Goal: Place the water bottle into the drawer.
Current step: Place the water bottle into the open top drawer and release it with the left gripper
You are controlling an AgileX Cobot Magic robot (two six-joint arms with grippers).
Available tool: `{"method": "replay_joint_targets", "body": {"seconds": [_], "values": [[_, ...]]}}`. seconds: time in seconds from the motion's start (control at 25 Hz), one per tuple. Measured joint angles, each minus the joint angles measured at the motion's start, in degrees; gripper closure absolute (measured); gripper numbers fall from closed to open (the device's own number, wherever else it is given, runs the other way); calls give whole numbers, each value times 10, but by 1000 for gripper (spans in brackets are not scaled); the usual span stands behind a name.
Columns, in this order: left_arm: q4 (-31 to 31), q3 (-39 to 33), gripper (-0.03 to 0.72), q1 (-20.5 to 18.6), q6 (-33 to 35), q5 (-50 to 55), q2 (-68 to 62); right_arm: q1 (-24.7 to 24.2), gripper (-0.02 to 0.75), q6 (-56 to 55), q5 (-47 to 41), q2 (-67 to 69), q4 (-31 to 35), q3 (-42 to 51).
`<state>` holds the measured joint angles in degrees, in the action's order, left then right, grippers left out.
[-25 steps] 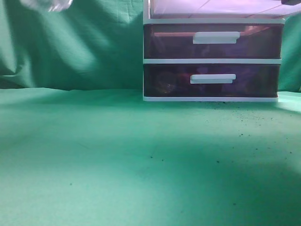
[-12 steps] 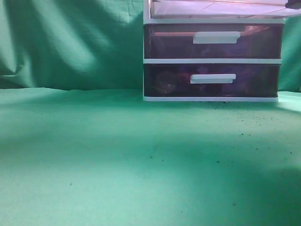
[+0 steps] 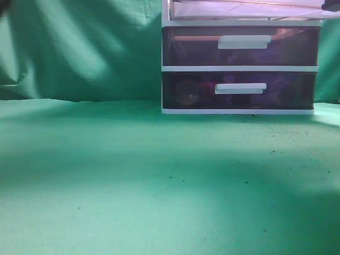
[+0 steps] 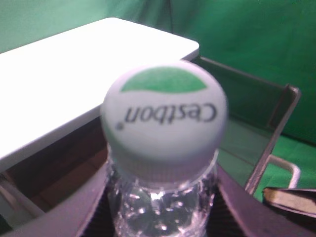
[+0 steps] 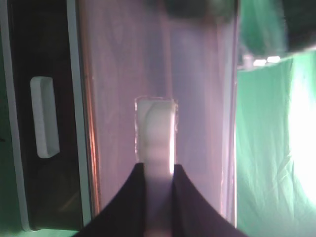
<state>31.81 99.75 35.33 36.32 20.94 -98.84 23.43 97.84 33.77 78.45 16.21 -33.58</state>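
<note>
In the left wrist view my left gripper (image 4: 162, 200) is shut on the water bottle (image 4: 160, 210), a clear ribbed bottle with a white and green cap (image 4: 164, 116). I hold it in the air above the pulled-out drawer (image 4: 274, 136). In the right wrist view my right gripper (image 5: 158, 170) is shut on the drawer's white bar handle (image 5: 155, 131), against the pale purple drawer front (image 5: 113, 98). In the exterior view only the lower edge of the drawer (image 3: 244, 9) shows at the top. The bottle is out of that view.
The white-framed unit (image 3: 162, 69) stands at the back right on a green cloth, with two shut dark purple lower drawers (image 3: 239, 50) (image 3: 239, 90). Its white top (image 4: 74, 74) lies left of the bottle. Green cloth hangs behind.
The bottle showed at the top left edge of the exterior view one second ago and has since left that view. The drawer unit has not moved.
</note>
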Motion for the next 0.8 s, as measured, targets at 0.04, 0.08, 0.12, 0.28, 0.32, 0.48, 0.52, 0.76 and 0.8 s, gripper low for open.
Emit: {"method": "replay_joint_targets", "body": {"seconds": [0.04, 0.08, 0.12, 0.28, 0.32, 0.48, 0.52, 0.76, 0.8], "values": [[-13, 0, 400, 0, 0, 0, -8, 0, 636, -1, 0, 0, 0, 0], [-28, 0, 400, 0, 1, 0, -14, 0, 636, -1, 0, 0, 0, 0], [-51, 0, 400, 0, 1, 0, -20, 0, 636, -1, 0, 0, 0, 0], [-81, 1, 340, 0, 1, 0, -40, 0, 636, -2, 0, 0, 0, 0], [-81, 1, 301, 0, 0, 0, -43, 0, 636, -3, 0, 0, -1, 0], [-78, 4, 67, 0, -4, -12, -42, 0, 636, -4, -5, 0, -2, 0], [-76, 5, 41, 0, -4, -16, -42, 0, 636, -4, -5, 0, -2, 0], [-66, 6, 91, 33, -4, -84, -42, 0, 636, -4, -5, 0, -3, 0], [-65, 6, 90, 39, -4, -105, -42, 0, 636, -5, -5, 0, -3, 0]]}}
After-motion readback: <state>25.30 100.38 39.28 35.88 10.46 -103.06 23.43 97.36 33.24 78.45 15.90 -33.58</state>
